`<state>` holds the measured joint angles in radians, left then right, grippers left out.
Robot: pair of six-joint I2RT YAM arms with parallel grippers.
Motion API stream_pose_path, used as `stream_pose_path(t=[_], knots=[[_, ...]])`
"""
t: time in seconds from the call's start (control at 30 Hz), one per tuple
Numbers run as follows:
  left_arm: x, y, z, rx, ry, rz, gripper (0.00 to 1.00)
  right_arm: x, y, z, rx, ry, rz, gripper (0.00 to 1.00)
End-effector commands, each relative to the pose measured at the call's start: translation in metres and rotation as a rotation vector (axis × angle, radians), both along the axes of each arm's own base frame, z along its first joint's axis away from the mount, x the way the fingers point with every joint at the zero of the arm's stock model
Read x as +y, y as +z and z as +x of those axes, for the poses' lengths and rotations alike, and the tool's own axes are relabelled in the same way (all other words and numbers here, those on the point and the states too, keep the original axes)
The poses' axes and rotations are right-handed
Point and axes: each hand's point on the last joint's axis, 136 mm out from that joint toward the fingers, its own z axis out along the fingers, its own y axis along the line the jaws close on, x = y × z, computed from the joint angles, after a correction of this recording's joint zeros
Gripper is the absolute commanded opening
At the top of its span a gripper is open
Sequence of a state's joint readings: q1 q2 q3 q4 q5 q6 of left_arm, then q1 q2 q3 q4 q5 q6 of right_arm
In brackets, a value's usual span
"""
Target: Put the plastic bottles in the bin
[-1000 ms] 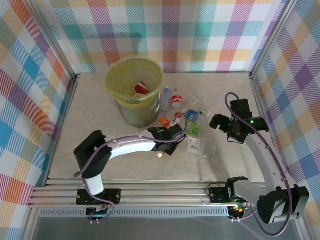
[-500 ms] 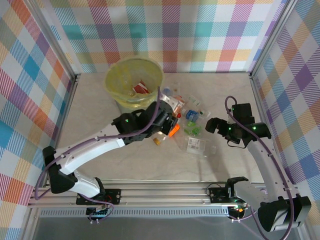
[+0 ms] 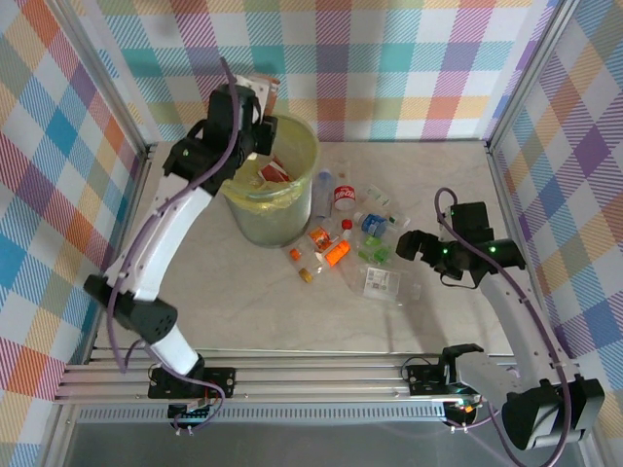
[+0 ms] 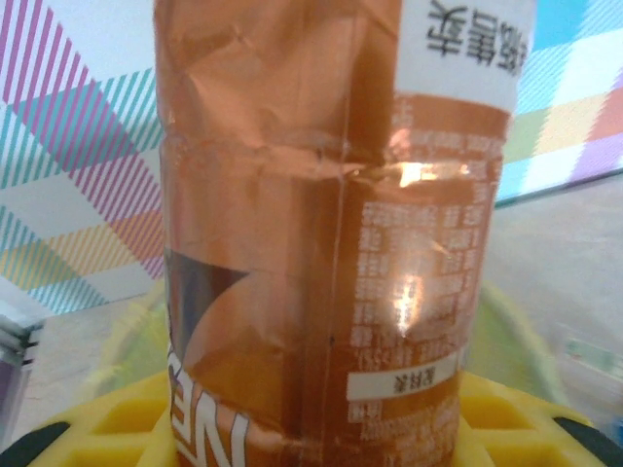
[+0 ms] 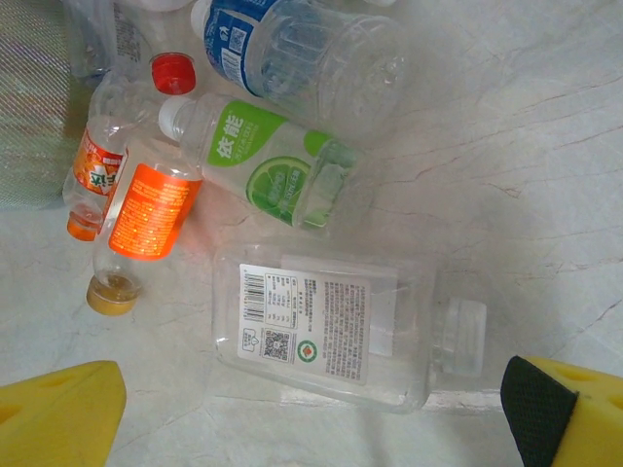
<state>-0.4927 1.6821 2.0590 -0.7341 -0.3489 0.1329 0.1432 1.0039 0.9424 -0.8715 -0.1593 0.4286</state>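
One crumpled copper-labelled bottle (image 4: 331, 243) clamped in left gripper (image 4: 316, 430); right gripper (image 5: 311, 413) wide.

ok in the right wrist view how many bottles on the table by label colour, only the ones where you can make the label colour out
orange-label bottles: 2
green-label bottle: 1
blue-label bottle: 1
white-label bottle: 1
total: 5
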Motion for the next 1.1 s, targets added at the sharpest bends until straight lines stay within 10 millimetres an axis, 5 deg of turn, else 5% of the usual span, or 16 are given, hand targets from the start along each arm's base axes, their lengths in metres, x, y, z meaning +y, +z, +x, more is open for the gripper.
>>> stream_pose_path(t=[0.0, 0.23, 0.57, 1.07], knots=[[0.011, -0.043, 0.021, 0.138, -0.031, 0.107, 0.41, 0.004, -0.001, 0.005, 0.0, 0.019, 0.012, 1.0], [0.03, -0.085, 0.042, 0.249, -0.015, 0.161, 0.44, 0.003, -0.006, 0.012, 0.017, -0.005, 0.01, 1.0], [0.036, -0.135, 0.042, 0.371, -0.029, 0.256, 0.57, -0.003, -0.011, 0.016, 0.044, -0.049, -0.012, 1.0], [0.041, -0.133, 0.04, 0.368, -0.016, 0.276, 0.76, -0.002, -0.005, 0.021, 0.022, -0.063, 0.0, 1.0]])
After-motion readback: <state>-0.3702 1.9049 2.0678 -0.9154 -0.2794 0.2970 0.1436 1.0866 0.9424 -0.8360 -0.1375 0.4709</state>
